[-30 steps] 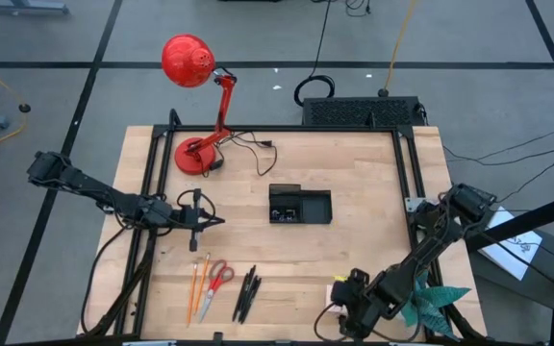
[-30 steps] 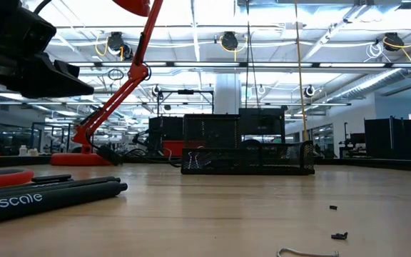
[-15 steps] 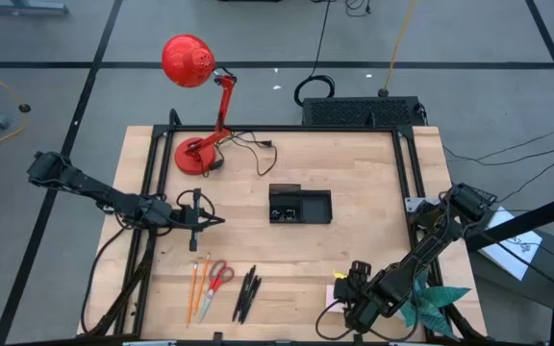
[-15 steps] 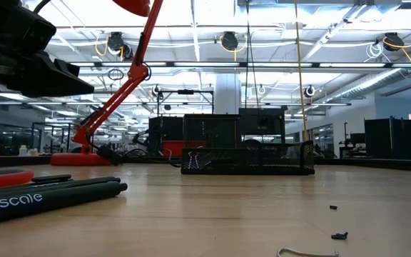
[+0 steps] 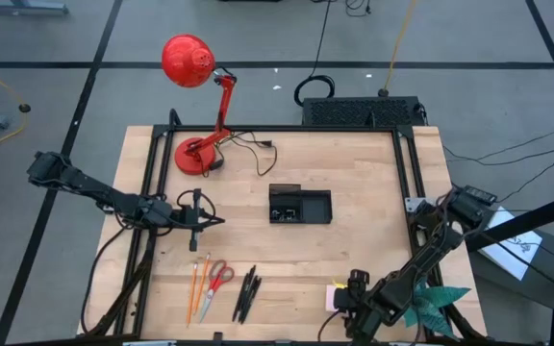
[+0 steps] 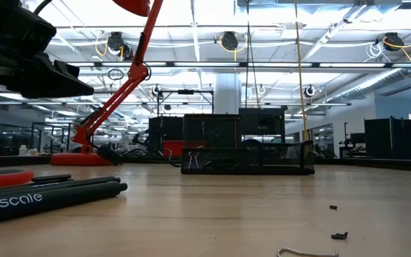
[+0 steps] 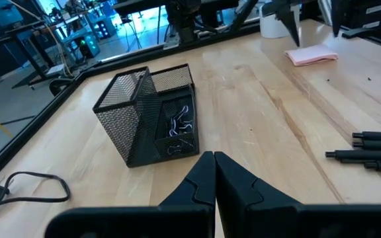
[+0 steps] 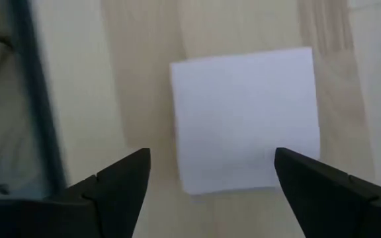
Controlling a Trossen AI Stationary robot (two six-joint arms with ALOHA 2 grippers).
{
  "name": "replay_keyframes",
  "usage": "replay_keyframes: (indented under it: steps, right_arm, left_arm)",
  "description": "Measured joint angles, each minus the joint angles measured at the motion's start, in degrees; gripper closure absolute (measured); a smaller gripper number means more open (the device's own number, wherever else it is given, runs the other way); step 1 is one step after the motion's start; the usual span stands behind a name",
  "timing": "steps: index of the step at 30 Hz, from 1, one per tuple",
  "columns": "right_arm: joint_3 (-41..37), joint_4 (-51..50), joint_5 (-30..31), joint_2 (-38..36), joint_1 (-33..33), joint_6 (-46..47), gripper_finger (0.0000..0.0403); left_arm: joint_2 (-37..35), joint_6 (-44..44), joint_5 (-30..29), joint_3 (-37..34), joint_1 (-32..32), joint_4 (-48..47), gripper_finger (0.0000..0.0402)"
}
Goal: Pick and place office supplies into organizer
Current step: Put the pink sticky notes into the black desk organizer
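Sticky-note pad (image 8: 245, 119): pale, square, flat on the tabletop (image 5: 354, 250) near its front edge, seen framed between the fingers of the right end effector (image 8: 210, 175), which are spread wide apart above it without contact. Organizer (image 5: 299, 205): black mesh tray at mid-tabletop, clips visible inside. Left end effector (image 7: 214, 165) is held over the left side, fingers pressed together, nothing gripped.
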Motion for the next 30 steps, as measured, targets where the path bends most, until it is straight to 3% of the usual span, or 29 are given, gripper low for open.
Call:
replay_keyframes:
  steps: [4,11,15,30]
  right_arm:
    - [5.38,-5.06,2.69,3.86,0.57,-1.86,0.0091]
    - [19.19,-22.88,3.08,13.45,1.55,-3.59,0.0092]
    - [24.49,-31.57,6.98,18.37,3.09,-2.9,0.0093]
    - [24.13,-33.33,11.17,21.61,3.65,-1.41,0.0097]
  left_arm:
    - [0.02,-0.17,-0.02,0.0,0.0,-0.02,0.0396]
    - [0.0,-0.76,-0.02,0.0,0.02,-0.07,0.0396]
    - [0.0,-0.94,-0.02,0.0,0.02,-0.07,0.0396]
    - [0.0,-0.78,-0.02,0.0,0.02,-0.02,0.0396]
